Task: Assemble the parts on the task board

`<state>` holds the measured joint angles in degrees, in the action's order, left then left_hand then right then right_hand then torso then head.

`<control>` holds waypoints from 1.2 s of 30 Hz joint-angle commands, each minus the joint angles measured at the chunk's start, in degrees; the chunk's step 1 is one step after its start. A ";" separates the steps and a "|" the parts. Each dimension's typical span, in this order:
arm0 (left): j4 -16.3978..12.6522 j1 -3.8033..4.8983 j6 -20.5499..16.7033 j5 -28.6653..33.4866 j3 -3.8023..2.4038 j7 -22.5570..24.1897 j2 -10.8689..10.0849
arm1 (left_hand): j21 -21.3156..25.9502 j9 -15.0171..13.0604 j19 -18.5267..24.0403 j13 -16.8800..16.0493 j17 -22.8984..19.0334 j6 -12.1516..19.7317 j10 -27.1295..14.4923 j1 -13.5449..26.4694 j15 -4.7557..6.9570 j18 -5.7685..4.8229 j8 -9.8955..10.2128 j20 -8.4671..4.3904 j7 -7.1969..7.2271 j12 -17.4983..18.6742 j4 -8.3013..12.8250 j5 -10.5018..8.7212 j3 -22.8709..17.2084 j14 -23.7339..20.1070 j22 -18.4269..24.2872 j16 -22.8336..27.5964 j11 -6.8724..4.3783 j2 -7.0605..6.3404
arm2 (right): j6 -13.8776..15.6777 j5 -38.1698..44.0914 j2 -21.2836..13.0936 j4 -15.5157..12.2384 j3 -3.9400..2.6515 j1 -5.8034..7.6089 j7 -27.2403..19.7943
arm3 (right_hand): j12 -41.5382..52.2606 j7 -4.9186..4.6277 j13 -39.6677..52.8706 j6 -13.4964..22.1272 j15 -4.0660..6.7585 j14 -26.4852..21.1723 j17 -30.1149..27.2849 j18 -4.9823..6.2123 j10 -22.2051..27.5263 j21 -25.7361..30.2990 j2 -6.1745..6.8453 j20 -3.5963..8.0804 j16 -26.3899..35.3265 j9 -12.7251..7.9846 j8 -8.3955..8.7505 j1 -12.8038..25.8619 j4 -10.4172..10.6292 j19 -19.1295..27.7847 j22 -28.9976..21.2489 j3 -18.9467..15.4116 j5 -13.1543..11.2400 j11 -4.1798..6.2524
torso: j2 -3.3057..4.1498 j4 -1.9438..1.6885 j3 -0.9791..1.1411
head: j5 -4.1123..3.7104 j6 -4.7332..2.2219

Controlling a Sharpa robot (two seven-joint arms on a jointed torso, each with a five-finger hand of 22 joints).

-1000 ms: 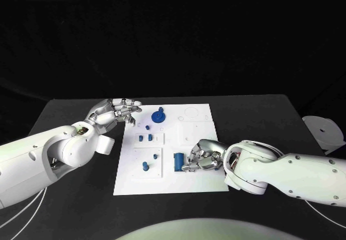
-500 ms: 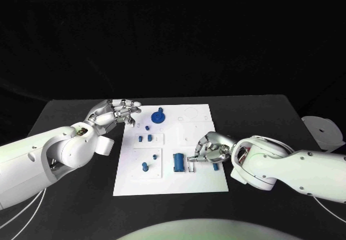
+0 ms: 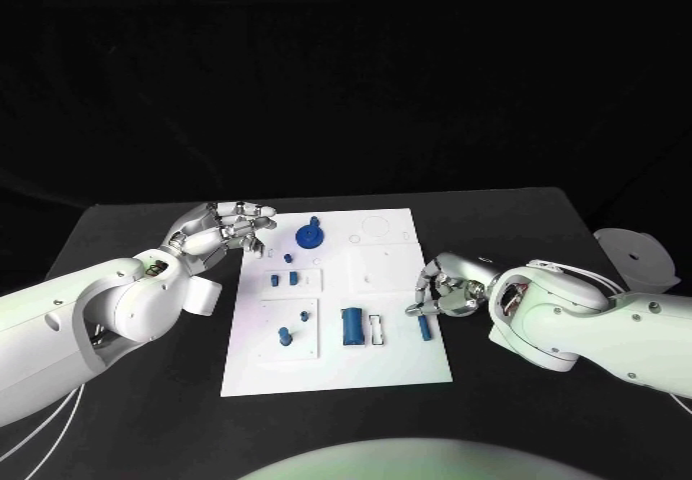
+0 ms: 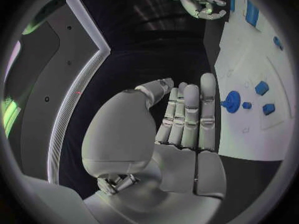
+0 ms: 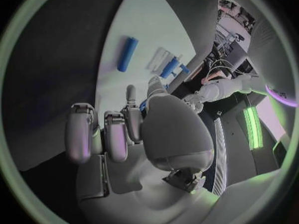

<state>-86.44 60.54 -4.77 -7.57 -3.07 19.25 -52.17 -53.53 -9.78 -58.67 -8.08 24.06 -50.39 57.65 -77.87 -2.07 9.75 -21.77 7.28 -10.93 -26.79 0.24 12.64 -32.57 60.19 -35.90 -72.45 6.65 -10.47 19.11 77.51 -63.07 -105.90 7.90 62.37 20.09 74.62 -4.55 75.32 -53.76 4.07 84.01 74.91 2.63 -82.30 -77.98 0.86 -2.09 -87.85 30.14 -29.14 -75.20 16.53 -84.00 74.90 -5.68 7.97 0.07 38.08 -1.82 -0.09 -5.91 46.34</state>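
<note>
- Right hand [image 3: 447, 295] has moved from the board's [image 3: 389, 370] middle to its right edge, with a small blue part [image 3: 426, 328] lying on the board below its fingers.
- Blue cylinder [image 3: 351, 325] now lies uncovered beside an open slot [image 3: 378, 329].
- Left hand [image 3: 231, 228] stays at the board's far-left corner, fingers together, holding nothing.
- Judgement: the part is not yet picked up.

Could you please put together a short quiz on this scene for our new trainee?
1. True or false: the silver left hand holds a blue part.
2. The long blue cylinder lies: A on the white task board; B off the board; C in a hand.
3. Which hand's fingers hover over the small blue piece near the board's edge?
Key: 1 false; 2 A; 3 the silver right hand.
</note>
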 commanded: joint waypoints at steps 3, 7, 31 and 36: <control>-0.08 -0.03 1.17 -0.13 -0.02 0.24 0.06 | -0.09 -0.05 -0.39 -0.04 -0.05 0.41 -0.41 0.19 -0.17 0.85 -0.19 0.13 0.17 -0.25 -0.12 0.34 -0.05 -0.33 -0.01 0.27 -0.11 0.21 | -1.37 7.30 -0.24 -0.54 0.06 -1.12 1.75 | 0.06 0.12 1.64 0.29 -0.51 4.46 7.61 0.03 0.34 0.00 -0.25 -0.51 0.19 -0.06 0.36 -0.50 -0.11 -0.48 9.94 -0.33 -0.22 -0.16 | -0.10 -0.04 -0.01 | -0.08 0.17; -0.06 -0.05 1.21 -0.16 -0.01 0.23 0.04 | -0.09 -0.05 -0.39 -0.04 -0.05 0.41 -0.41 0.19 -0.17 0.85 -0.19 0.13 0.17 -0.25 -0.12 0.34 -0.05 -0.33 -0.01 0.27 -0.11 0.21 | -1.48 8.20 -0.32 -0.57 0.08 -1.69 2.71 | 0.09 0.16 1.68 -0.09 -0.54 4.48 7.69 0.00 0.31 -0.15 -0.36 -0.58 0.17 -0.06 0.34 -0.45 -0.02 -0.56 10.02 -0.45 -0.24 -0.16 | -0.05 -0.20 -0.07 | -0.20 0.20; -0.10 -0.07 1.28 -0.23 0.00 -0.02 -0.30 | -0.09 -0.05 -0.39 -0.04 -0.05 0.41 -0.41 0.19 -0.17 0.85 -0.19 0.13 0.17 -0.25 -0.12 0.34 -0.05 -0.33 -0.01 0.27 -0.11 0.21 | -0.69 10.73 -0.35 -0.60 0.14 -3.11 5.56 | -0.02 0.53 1.71 -1.79 -0.37 4.50 7.73 -0.01 0.21 -0.23 -0.71 -0.63 0.20 0.08 0.30 2.17 0.20 -0.71 10.19 -2.67 -0.99 0.11 | 0.01 -0.13 -0.04 | -0.18 0.41; -0.09 -0.07 1.29 -0.29 0.00 -0.10 -0.31 | -0.10 -0.12 -0.45 -0.10 -0.04 0.47 -0.49 0.19 -0.17 0.86 -0.33 0.15 0.16 -0.35 -0.09 0.33 -0.09 -0.35 -0.01 0.28 -0.10 0.21 | -1.76 10.79 -0.42 -0.80 0.14 -3.18 5.69 | -0.09 0.56 1.68 -1.84 -0.35 4.48 7.67 -0.01 0.23 -0.19 -0.56 -0.60 0.24 0.15 0.32 2.72 0.19 -0.71 10.20 -3.34 -0.82 0.13 | 0.00 -0.12 0.00 | -0.24 0.39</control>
<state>-86.41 60.47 -4.49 -7.65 -3.05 19.06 -52.53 -53.53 -9.80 -58.67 -8.11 24.06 -50.18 57.65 -77.88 -2.07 9.75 -21.77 7.28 -10.72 -26.79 0.24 12.64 -32.57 60.19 -35.90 -72.45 6.65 -10.47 18.46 87.13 -63.49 -106.52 8.03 59.29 25.15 74.76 -4.05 75.94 -55.12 4.08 84.02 74.90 2.63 -82.18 -78.21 0.50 -2.49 -87.85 30.24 -28.91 -73.01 16.82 -84.00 74.93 -8.71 7.21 -0.02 38.11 -1.94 -0.09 -6.09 46.74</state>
